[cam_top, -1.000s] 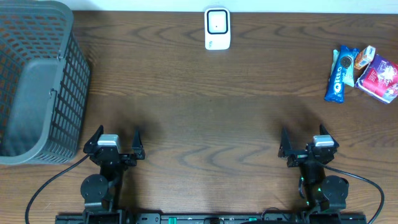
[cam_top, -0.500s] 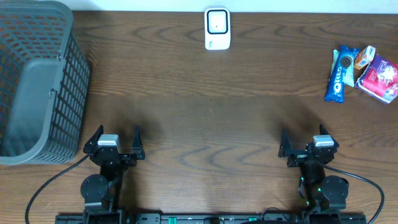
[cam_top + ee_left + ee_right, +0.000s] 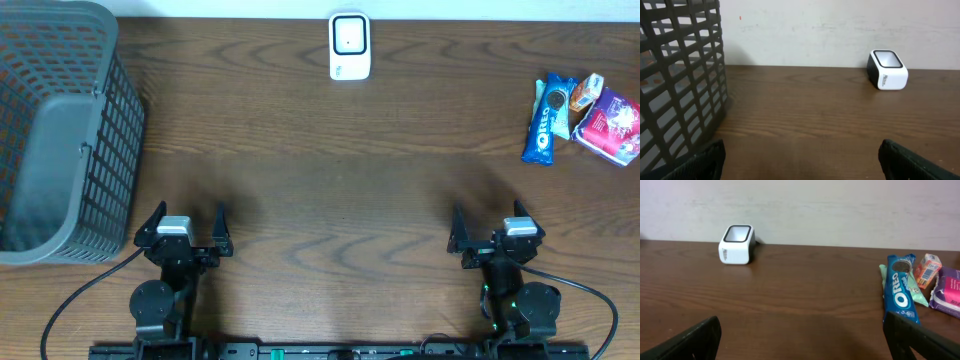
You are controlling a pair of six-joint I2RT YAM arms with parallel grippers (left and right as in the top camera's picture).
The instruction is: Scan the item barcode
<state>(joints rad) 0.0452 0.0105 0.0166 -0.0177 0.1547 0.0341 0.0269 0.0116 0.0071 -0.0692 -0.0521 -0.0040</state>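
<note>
A dark wooden tabletop (image 3: 330,170) is seen from overhead. The white barcode scanner (image 3: 349,45) is set at 12 o'clock, close to the far edge and upright, with its dark-framed window facing up. A grey plastic basket (image 3: 125,110) is placed at 9 to 10 o'clock, against the left edge.

The items to be scanned are gathered at 2 o'clock, near the right edge and well apart from the scanner. A blue Oreo pack (image 3: 541,120) lies lengthwise on the tabletop, with a pale green packet (image 3: 560,105) touching it on the side facing 3 o'clock. A small orange carton (image 3: 586,95) and a purple pack (image 3: 612,125) lie just beside these, farther toward 3 o'clock. No barcode can be made out on any of them.

The left arm (image 3: 165,270) is parked at 7 o'clock and the right arm (image 3: 510,275) at 5 o'clock, both at the near edge. The left jaws are spread wide and nothing is held between them. The right jaws are likewise spread wide and are empty.

In the left wrist view, the basket wall (image 3: 685,75) is seen at 9 o'clock and the scanner (image 3: 887,70) at 2 o'clock. In the right wrist view, the scanner (image 3: 736,245) is seen at 10 o'clock and the Oreo pack (image 3: 897,292) at 3 o'clock, with the orange carton (image 3: 926,270) and purple pack (image 3: 947,292) beyond it.
</note>
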